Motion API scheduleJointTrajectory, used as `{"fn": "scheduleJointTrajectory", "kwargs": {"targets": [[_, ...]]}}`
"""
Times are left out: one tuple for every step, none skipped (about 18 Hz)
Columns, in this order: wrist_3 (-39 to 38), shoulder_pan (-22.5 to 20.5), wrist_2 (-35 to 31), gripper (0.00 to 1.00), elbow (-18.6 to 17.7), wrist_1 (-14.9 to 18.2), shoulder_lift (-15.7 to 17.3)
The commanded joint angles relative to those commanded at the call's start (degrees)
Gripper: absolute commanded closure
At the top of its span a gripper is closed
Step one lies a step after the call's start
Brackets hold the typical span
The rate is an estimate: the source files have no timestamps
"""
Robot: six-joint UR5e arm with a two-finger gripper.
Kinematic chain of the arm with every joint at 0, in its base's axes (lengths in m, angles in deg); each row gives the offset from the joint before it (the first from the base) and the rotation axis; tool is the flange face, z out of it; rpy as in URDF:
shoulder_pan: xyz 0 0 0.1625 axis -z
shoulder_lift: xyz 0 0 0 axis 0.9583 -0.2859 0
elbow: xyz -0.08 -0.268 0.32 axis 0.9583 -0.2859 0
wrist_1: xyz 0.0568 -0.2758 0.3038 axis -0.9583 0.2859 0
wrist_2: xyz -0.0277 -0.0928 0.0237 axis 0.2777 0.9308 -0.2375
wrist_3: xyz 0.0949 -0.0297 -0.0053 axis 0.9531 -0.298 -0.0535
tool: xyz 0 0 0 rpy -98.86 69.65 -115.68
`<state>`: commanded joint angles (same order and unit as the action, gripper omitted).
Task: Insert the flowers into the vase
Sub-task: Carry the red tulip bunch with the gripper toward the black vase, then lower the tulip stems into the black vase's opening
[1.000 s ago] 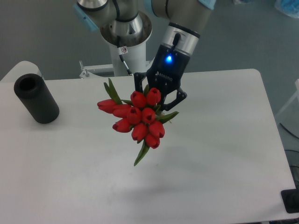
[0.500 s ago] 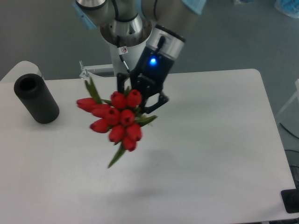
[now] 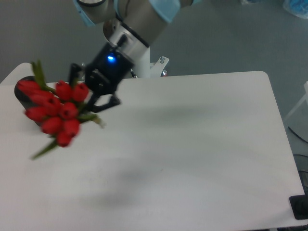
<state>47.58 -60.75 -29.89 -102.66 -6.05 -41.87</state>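
The flowers (image 3: 57, 109), a bunch of red tulip buds with green leaves, hang in the air at the left of the table. My gripper (image 3: 91, 94) is shut on the bunch behind the buds, and its black fingers (image 3: 105, 104) show to the right of them. The vase (image 3: 23, 97), a black cylinder, stands at the far left and is almost wholly hidden behind the buds. Only a dark strip of it shows. The stems' pale ends show just right of the buds, below the gripper.
The white table (image 3: 192, 144) stretches to the right and front. The arm's white base post (image 3: 151, 65) stands at the table's back edge. A dark object (image 3: 299, 207) sits at the front right corner.
The gripper has carried the flowers leftwards across the table, from near the middle to in front of the vase, which now is mostly covered by the buds.
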Motion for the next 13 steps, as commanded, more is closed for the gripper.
{"fn": "scheduleJointTrajectory", "kwargs": {"targets": [[0.1,0.8,0.6,0.67,-1.1,-0.1,1.0],[0.0,1.0,1.3,0.67,-2.1,0.0,1.9],[0.0,1.0,1.8,0.67,-3.1,0.0,3.2],[0.0,1.0,2.5,0.67,-4.4,0.0,4.4],[0.0,1.0,3.3,0.67,-5.4,0.0,5.5],[-0.3,1.0,3.6,0.67,-6.4,0.0,7.2],[-1.2,1.0,3.6,0.67,-7.3,0.0,9.1],[-1.9,1.1,3.6,0.67,-8.1,0.0,10.7],[-2.2,1.1,3.6,0.67,-8.4,0.0,11.6],[-2.0,1.1,3.6,0.68,-8.7,0.0,12.1],[-1.8,1.1,3.6,0.68,-8.5,-0.1,12.3],[-2.0,1.2,3.7,0.68,-8.6,-0.1,12.5],[-2.2,1.8,3.7,0.68,-8.7,0.0,13.4]]}}
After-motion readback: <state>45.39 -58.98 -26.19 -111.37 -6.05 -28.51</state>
